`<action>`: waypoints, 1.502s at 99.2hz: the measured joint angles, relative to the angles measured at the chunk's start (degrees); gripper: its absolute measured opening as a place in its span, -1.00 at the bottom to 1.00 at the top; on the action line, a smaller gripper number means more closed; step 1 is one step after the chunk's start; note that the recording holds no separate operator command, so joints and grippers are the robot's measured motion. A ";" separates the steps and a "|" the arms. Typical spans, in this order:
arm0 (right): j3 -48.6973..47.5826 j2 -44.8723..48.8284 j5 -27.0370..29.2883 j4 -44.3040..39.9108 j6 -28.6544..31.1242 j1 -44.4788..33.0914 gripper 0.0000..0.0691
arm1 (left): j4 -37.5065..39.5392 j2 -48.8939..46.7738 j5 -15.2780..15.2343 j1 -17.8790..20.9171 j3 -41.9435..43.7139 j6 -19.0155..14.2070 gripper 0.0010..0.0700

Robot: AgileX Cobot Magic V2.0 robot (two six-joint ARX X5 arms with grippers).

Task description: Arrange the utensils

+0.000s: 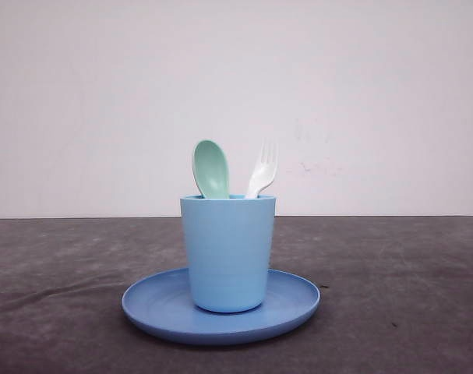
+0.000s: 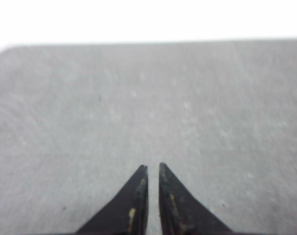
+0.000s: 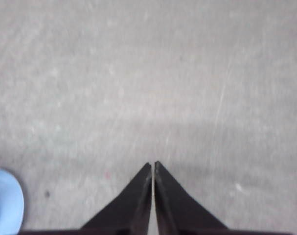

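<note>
Counted on the grey table (image 1: 407,312): one mint-green spoon (image 1: 211,167), one white fork (image 1: 262,171), one light blue cup (image 1: 227,253), one round blue plate (image 1: 154,308). Two utensils are tallied in total, both standing in the cup.

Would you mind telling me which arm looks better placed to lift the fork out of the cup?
Probably the right. The fork stands on the cup's right side, and the right gripper's camera catches the plate's rim, while the left gripper hangs over bare table. Both are shut and empty.
</note>
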 joint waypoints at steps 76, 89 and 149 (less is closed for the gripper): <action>0.00 -0.04 -0.07 8.79 0.00 -0.02 -0.98 | 7.72 -18.18 1.81 0.04 -21.07 0.00 -0.99; 0.00 -0.04 -0.07 8.92 0.00 0.00 -0.98 | 7.72 -18.18 1.81 0.04 -21.07 0.00 -0.99; -13.86 -13.68 5.97 12.72 -1.31 -2.40 -0.98 | 7.69 -18.18 1.84 0.04 -21.07 0.00 -0.99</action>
